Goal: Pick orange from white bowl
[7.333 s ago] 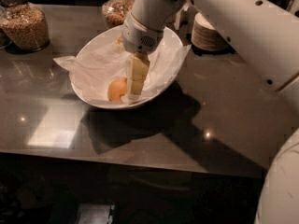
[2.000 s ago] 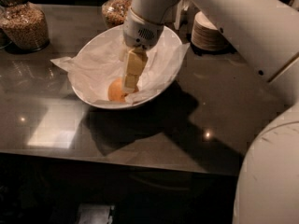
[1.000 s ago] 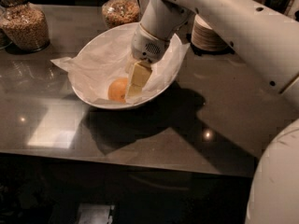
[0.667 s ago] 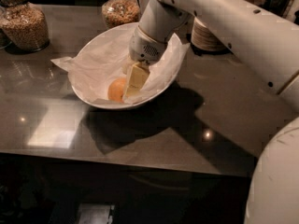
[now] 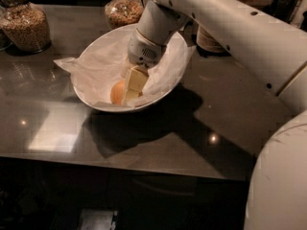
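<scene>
The orange (image 5: 116, 93) lies low in the white bowl (image 5: 85, 60), on the crinkled white paper that lines it, towards the bowl's front. My gripper (image 5: 133, 86) reaches down into the bowl from the upper right. It stands right against the orange's right side and hides part of the fruit. The orange rests on the paper and is not lifted. The bowl stands on the dark table (image 5: 201, 128), left of centre.
Two glass jars of grain stand at the back, one at the left (image 5: 24, 25) and one behind the bowl (image 5: 122, 9). A stack of pale bowls and plates (image 5: 209, 40) sits at the back right, behind my arm (image 5: 230, 28). The table's front edge runs along the bottom.
My gripper has shifted a little left and down in the bowl, closing against the orange's right side. The orange and the bowl have stayed in place.
</scene>
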`<state>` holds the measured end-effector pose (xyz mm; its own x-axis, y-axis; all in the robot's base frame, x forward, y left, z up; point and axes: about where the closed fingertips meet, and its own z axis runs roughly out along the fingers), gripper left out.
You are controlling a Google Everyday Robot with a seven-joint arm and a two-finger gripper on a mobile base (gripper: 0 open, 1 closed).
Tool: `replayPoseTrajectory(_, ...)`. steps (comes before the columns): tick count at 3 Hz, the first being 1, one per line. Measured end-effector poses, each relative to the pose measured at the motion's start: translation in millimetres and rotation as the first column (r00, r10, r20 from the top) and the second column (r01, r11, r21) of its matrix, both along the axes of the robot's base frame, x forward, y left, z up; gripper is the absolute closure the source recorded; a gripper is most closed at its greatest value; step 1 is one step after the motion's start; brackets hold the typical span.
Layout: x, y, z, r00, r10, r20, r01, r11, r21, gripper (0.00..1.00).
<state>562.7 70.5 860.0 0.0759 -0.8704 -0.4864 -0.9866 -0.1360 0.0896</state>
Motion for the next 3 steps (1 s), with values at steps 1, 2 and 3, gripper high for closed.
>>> replayPoseTrajectory(1, -1.8, 4.5, -16.9, 0.9988, 0.003, -0.049, -0.002, 1.000, 0.008, 0.24)
replayPoseTrajectory(2, -3.4, 4.6, -23.1, 0.9971, -0.004, -0.076, 0.005, 1.000, 0.015, 0.43)
replayPoseTrajectory(3, -3.9, 4.5, -23.8, 0.9964, -0.007, -0.084, 0.009, 1.000, 0.018, 0.66)
